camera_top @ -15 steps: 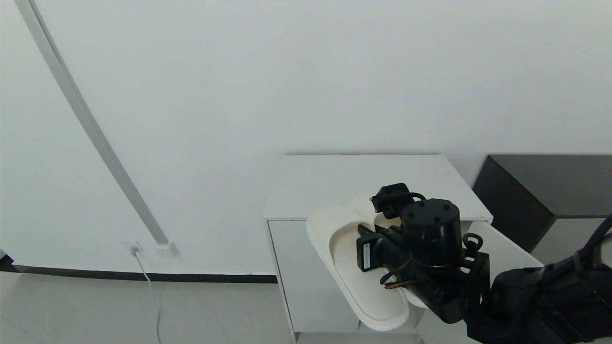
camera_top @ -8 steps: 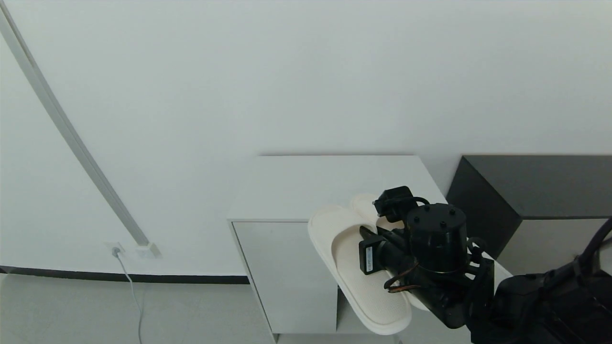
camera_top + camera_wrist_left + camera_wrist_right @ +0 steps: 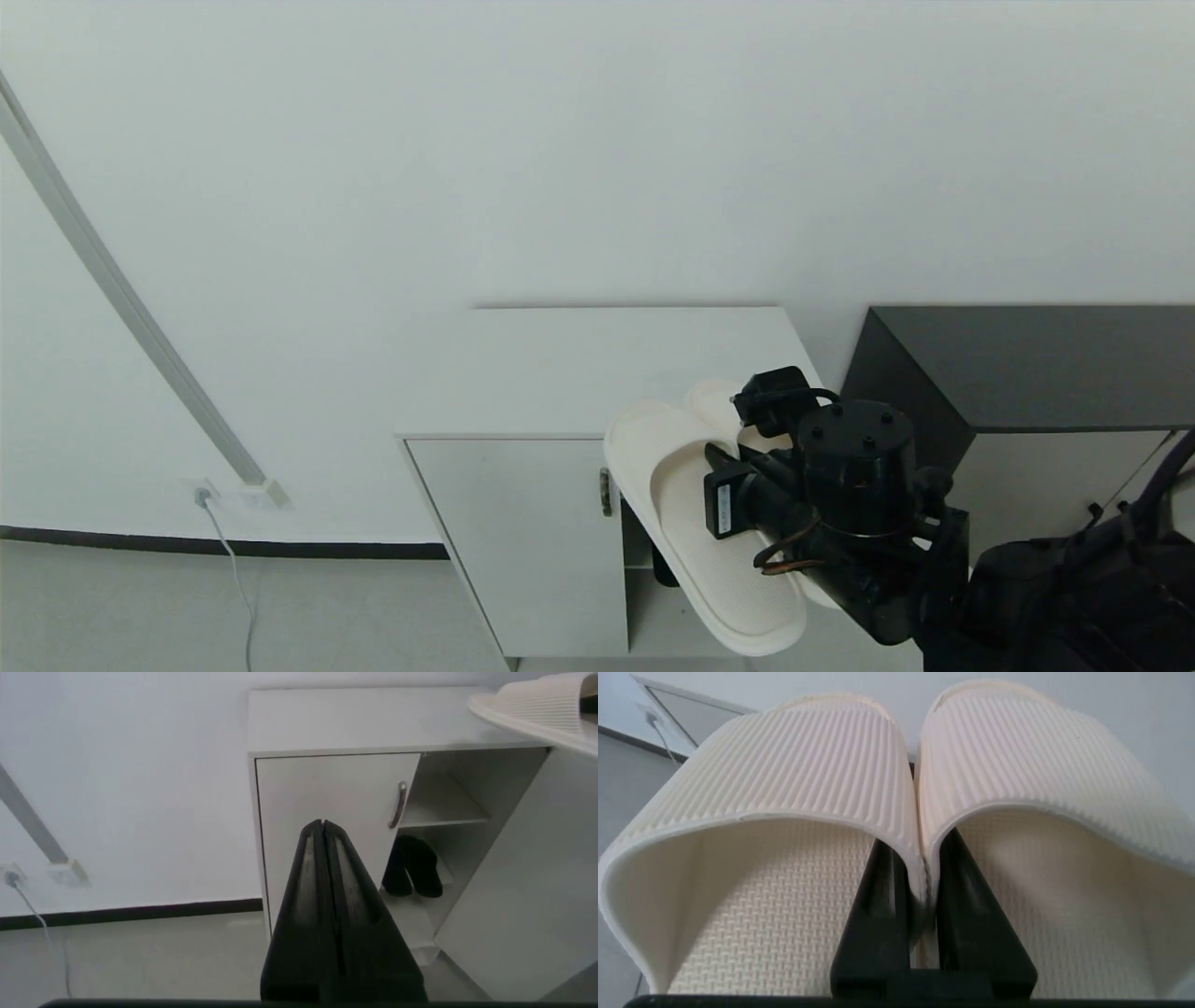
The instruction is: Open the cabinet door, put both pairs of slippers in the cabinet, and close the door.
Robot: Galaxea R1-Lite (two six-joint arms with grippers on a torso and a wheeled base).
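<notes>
Right tool [image 3: 920, 873] is pinching ribbed cream slippers [image 3: 813, 775] by their straps, heels cut off; left tool [image 3: 322, 833] is pressing together before the cabinet [image 3: 327, 789].

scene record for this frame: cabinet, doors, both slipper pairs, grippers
cabinet: white two-door cabinet against the wall
doors: handled door closed; other door swung open
dark pair: black slippers inside, under the shelf
light pair: cream ribbed slippers held in the air before the cabinet
right gripper: fingers pinch both straps' inner edges
left gripper: fingers together, empty
</notes>
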